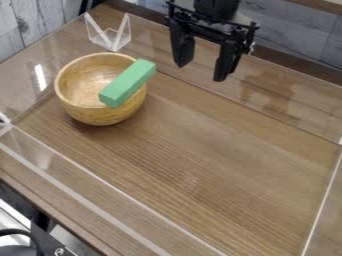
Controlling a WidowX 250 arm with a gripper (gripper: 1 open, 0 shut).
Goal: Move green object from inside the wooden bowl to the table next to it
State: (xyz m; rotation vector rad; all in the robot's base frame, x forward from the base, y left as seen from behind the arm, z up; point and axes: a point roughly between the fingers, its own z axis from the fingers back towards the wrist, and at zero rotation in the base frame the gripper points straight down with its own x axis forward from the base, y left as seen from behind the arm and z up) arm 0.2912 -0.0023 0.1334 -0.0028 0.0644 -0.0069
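Note:
A bright-green block (127, 82) lies tilted inside the wooden bowl (80, 105), one end resting on the bowl's right rim. The bowl stands at the left of the brown wood-grain table (214, 150). My gripper (201, 58) hangs above the table's far side, up and to the right of the bowl, pointing down. Its two black fingers stand apart with nothing between them, so it is open. It touches neither the bowl nor the block.
A clear acrylic wall (120, 215) runs around the table's edges, with its near side close to the camera. A bent clear piece (110, 35) stands at the far left behind the bowl. Bare wood stretches right of the bowl.

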